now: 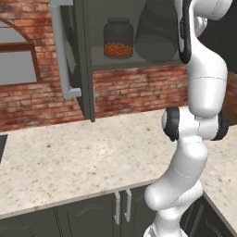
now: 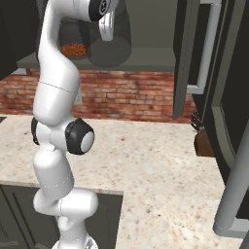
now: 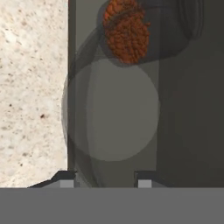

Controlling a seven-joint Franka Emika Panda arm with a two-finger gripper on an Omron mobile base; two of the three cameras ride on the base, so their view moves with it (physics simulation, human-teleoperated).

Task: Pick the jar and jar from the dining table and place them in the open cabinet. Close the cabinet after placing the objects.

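Already on the shelf of the dark grey wall cabinet, the small clear glass jar of orange-red granules and the wide grey frosted jar touch, so the part-spread jaws, straddling the frosted one, could topple both if they snag it.

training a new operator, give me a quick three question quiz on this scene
1. True or false: the small jar with orange-red contents stands on the countertop.
2. Which jar is nearest the gripper? A small jar, B grey frosted jar
3. Fill in: the cabinet door is ___.

Key: 1 false, it is on the cabinet shelf. 2 B. 3 open.
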